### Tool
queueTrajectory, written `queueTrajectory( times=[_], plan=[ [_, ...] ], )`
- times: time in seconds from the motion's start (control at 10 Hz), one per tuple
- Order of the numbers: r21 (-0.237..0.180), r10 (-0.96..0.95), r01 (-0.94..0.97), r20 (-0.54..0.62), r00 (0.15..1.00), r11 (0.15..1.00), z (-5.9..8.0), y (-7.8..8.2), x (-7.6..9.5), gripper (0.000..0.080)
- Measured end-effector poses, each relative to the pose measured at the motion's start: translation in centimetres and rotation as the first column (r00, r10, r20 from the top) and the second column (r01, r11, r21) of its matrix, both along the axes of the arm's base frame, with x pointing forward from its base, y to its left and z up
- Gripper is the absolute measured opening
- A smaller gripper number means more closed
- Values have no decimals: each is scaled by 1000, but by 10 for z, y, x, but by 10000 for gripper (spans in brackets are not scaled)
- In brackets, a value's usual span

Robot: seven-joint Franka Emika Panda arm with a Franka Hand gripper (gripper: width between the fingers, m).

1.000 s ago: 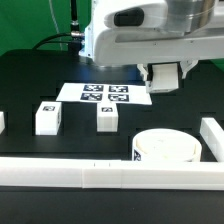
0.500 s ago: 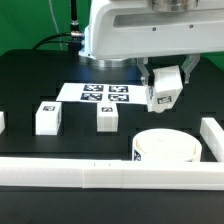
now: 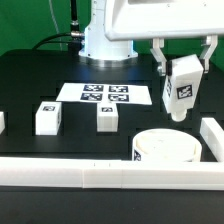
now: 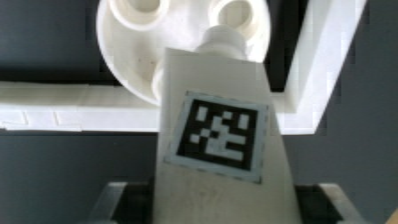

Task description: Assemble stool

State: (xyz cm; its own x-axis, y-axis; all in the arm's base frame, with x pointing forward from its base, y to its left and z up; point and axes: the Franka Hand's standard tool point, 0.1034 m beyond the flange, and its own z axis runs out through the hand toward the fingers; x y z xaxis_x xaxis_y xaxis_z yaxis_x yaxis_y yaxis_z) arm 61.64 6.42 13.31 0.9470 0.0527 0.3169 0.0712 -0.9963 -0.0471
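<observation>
My gripper point(image 3: 181, 72) is shut on a white leg block point(image 3: 182, 89) with a black-and-white tag, held upright in the air above and behind the round white seat disc point(image 3: 163, 149). In the wrist view the leg block point(image 4: 217, 130) fills the middle between my fingers point(image 4: 118, 200), its tip pointing at the seat disc point(image 4: 178, 40), whose holes show. Two more leg blocks lie on the black table: one point(image 3: 47, 116) at the exterior view's left, one point(image 3: 108, 118) near the middle.
The marker board point(image 3: 103, 93) lies flat behind the loose legs. White border rails run along the front point(image 3: 100, 172) and at the exterior view's right point(image 3: 213, 135). A white piece point(image 3: 2, 122) shows at the left edge.
My gripper has risen and moved to the exterior view's right with the leg block, turning it upright; it now hangs higher over the seat disc's far side.
</observation>
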Motion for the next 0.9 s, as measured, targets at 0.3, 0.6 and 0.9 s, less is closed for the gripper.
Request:
queueTrajectory(
  times=[0.3,0.6,0.9],
  plan=[
    [-11,36,-35,70,997,999,1,9,1,327],
    [-30,82,-79,110,991,996,2,9,6,327],
    [-95,167,-146,276,946,985,-3,10,5,327]
  ],
)
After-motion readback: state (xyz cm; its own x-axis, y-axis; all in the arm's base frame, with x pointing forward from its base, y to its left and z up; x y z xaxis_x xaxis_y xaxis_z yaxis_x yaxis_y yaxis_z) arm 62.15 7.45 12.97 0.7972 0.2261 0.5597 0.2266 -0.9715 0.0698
